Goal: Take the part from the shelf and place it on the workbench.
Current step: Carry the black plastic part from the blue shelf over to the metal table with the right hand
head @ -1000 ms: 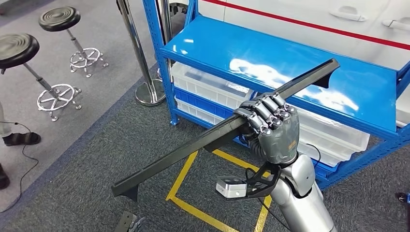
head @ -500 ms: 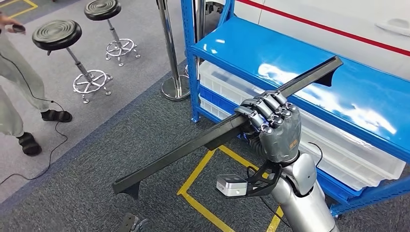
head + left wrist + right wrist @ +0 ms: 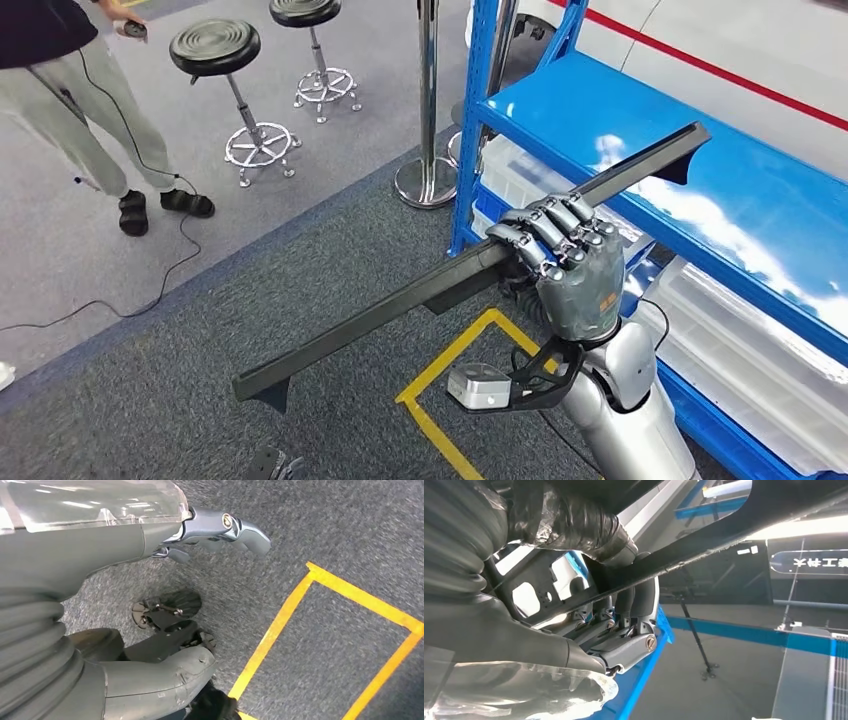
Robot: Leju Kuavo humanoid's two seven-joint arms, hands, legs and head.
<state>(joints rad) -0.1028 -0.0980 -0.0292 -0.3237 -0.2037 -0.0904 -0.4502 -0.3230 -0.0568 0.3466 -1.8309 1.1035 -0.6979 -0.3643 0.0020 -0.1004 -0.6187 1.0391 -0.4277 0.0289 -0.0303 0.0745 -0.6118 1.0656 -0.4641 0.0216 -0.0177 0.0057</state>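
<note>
Fingers (image 3: pixel 548 232) round long dark part (image 3: pixel 400 302)

We see a blue shelf (image 3: pixel 700 190) standing on grey carpet (image 3: pixel 250 330). White bins (image 3: pixel 740 340) sit on its lower tier. Yellow tape (image 3: pixel 450 350) marks the carpet.

view turned left, shelf (image 3: pixel 700 190) shifted right

You're seeing the part (image 3: pixel 470 265) lying across the right hand (image 3: pixel 570 265), with the shelf (image 3: pixel 700 190) sitting behind it.
</note>
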